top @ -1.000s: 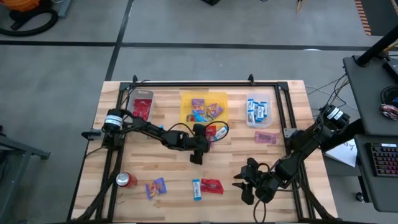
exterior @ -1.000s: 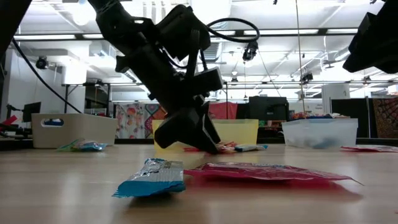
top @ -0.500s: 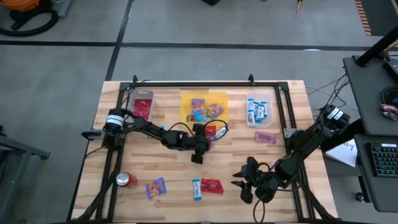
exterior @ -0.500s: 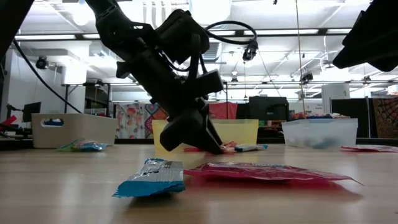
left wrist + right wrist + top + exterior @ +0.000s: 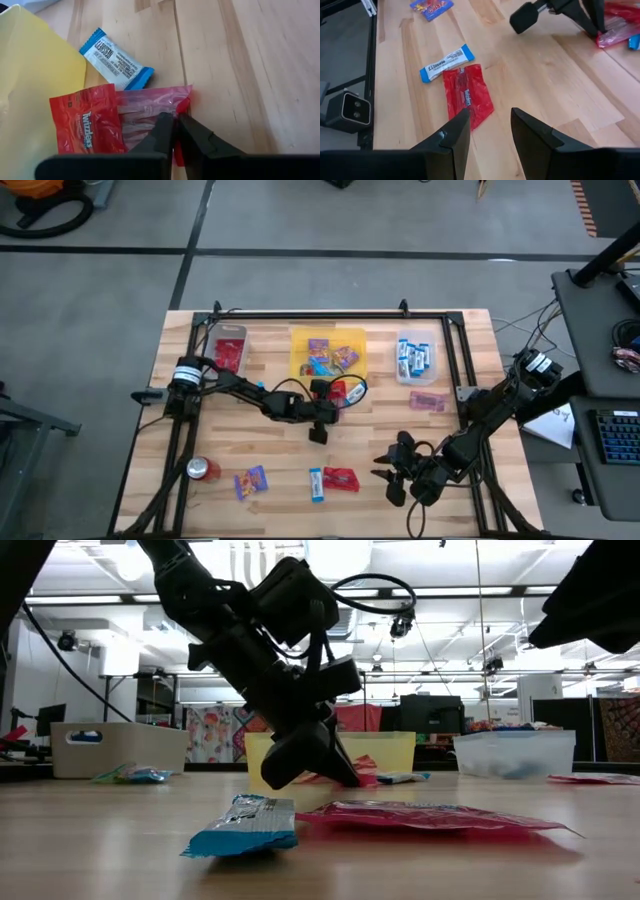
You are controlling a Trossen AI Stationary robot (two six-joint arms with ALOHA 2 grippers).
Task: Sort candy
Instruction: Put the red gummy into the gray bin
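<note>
Red packet (image 5: 87,131) edge pinched under closed left claw (image 5: 176,131), part hidden, right claw (image 5: 487,131) parted, empty

In the left wrist view, the left gripper (image 5: 176,134) is covering part of the red packet (image 5: 120,125), and the picture's lower edge is cutting that packet off. The yellow bin (image 5: 30,75) beside the red packet is running out past the picture's edge, so only one wall is showing. In the high view, the print on the sweets inside the yellow bin (image 5: 300,365) is staying too small to read. In the right wrist view, the purple packet (image 5: 431,6) is being cut by the picture's edge, far from the red packet (image 5: 467,97). In the low view, the right arm (image 5: 590,605) is leaving the frame, its gripper partly in sight.
</note>
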